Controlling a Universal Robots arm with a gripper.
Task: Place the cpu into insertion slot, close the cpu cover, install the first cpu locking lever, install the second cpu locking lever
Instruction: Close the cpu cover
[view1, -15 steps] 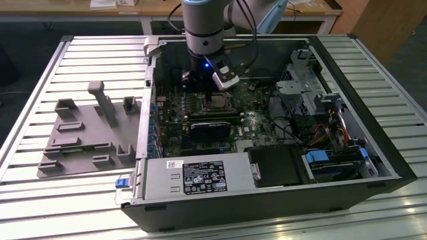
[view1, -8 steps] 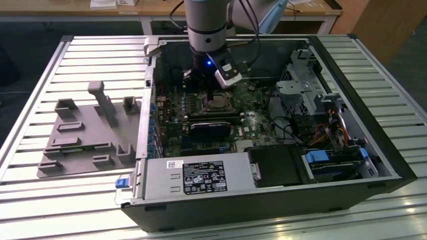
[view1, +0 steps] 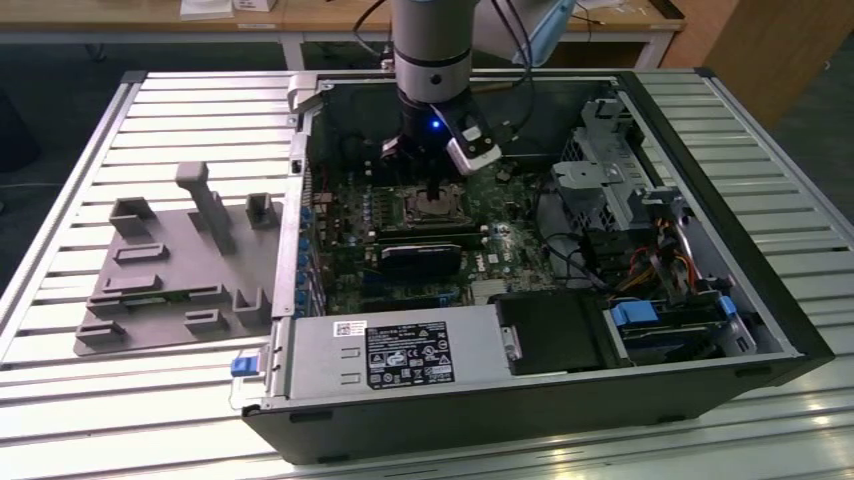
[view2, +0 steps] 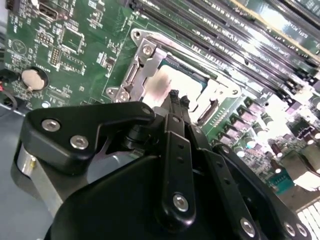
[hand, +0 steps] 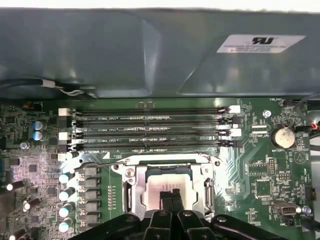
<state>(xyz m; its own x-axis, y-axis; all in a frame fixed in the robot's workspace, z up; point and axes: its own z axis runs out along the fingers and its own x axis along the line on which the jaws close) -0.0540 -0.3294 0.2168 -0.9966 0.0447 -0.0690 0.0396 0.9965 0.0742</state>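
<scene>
Exterior view: grey fixture (view1: 174, 270) beside the case (view1: 534, 415). First wrist view: gripper (hand: 171, 194), fingers together, partly hides cpu (hand: 154, 187) within cpu cover (hand: 134, 192).

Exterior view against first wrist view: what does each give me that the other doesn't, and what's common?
Exterior view: the grey parts tray beside the open black computer case, and the grey arm reaching in. First wrist view: a round silver coin battery and long black memory slots. Shared: the black tool, tips together, over the pale square cpu framed by the silvery cpu cover.

One cpu (hand: 165, 189), one cpu cover (hand: 134, 194), four long memory slots (hand: 150, 132), one coin battery (hand: 282, 136).
</scene>
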